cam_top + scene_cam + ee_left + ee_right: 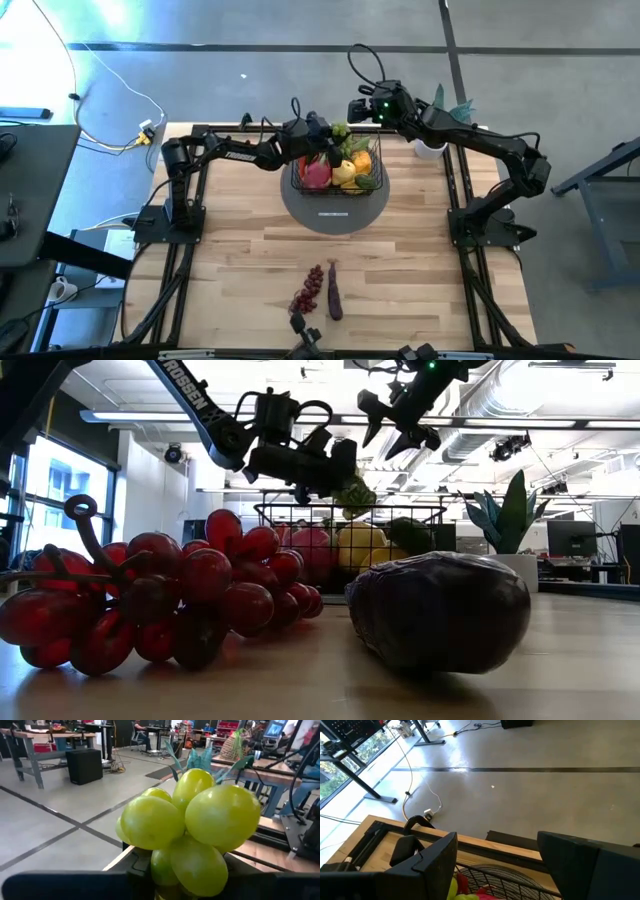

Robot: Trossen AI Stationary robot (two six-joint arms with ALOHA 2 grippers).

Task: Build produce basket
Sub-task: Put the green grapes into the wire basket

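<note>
The black wire basket (pixel 338 172) stands on a round grey disc (pixel 335 212) at the table's far middle. It holds a pink dragon fruit (pixel 315 172), yellow fruits (pixel 345 172) and other produce. My left gripper (pixel 328 133) is over the basket's far rim, shut on a bunch of green grapes (pixel 341 131). The bunch fills the left wrist view (pixel 190 825) and shows at the basket's rim in the low view (pixel 352 493). My right gripper (pixel 497 865) is open and empty, higher up just beyond the basket's far right corner (pixel 365 108). My left gripper holds the green grapes by the bunch's lower end (pixel 167 870); the grapes themselves hide the place of contact. The gripper comes from the table's left, about level. The bunch is at the basket's far rim (pixel 350 508), its lower part below the rim's top.
A bunch of red grapes (pixel 308 290) and a purple eggplant (pixel 334 290) lie near the table's near edge, close in the low view (pixel 150 600) (pixel 440 610). A potted green plant (pixel 435 112) stands at the far right, behind my right arm.
</note>
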